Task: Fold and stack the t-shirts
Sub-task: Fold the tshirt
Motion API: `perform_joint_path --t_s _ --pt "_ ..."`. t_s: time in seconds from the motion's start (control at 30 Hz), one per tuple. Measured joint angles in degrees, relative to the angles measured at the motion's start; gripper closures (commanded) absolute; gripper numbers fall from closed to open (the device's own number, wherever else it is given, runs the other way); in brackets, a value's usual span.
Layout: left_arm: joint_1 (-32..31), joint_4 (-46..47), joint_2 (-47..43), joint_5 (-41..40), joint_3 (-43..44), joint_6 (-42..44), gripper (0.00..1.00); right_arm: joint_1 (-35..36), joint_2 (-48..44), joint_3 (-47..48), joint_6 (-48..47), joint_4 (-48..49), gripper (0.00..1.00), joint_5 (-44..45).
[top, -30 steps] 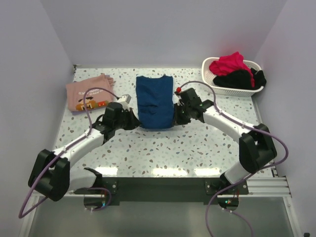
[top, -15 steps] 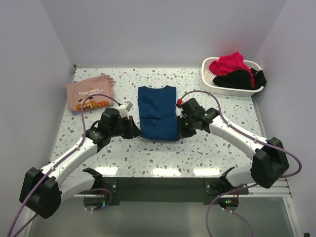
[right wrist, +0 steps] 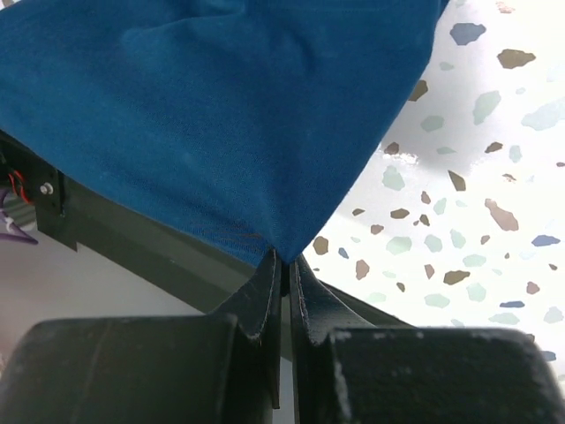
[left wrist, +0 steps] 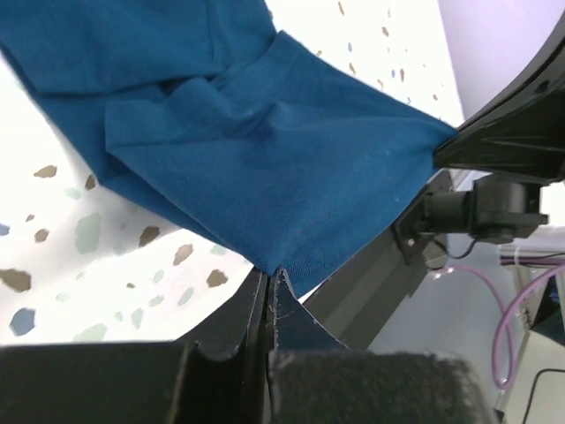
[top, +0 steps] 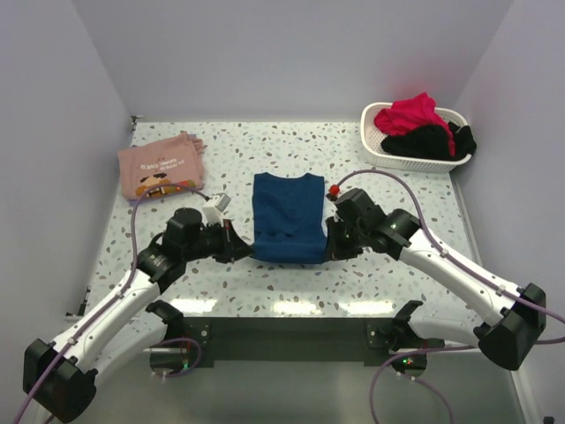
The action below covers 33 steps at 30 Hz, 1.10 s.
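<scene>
I have the dark blue t-shirt by its two near corners. The left pincer is clamped tight on one corner and the right pincer on the other, each with only a small bite of cloth between its fingers. The shirt lies in the middle of the bench, its near hem lifted and drawn fairly flat between my two grips, with some creases further back. The salmon-pink t-shirt sits already folded near the far left corner.

I judge this a straightening or folding pull. To do it well I would move both arms in step and at one height, so the hem stays taut and square to the near edge. With such shallow bites, I would go slowly and avoid pulling the corners apart, or one may slip free.
</scene>
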Motion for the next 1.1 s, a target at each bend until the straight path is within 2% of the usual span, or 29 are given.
perform_joint_path --t_s 0.17,0.43,0.8,1.1 --pt "0.0 2.91 4.85 -0.07 1.09 -1.4 1.0 0.02 0.28 1.46 0.57 -1.42 1.0 3.48" --pt "0.0 5.42 15.54 -3.19 9.07 -0.31 1.0 -2.14 7.3 12.44 -2.67 -1.07 1.0 11.02" --pt "2.34 10.54 25.35 -5.01 13.66 0.24 1.0 -9.31 17.57 18.56 -8.81 2.34 1.0 10.75" --pt "5.4 12.83 31.21 -4.07 16.79 1.16 1.0 -12.02 23.96 22.14 -11.3 4.61 1.0 9.31"
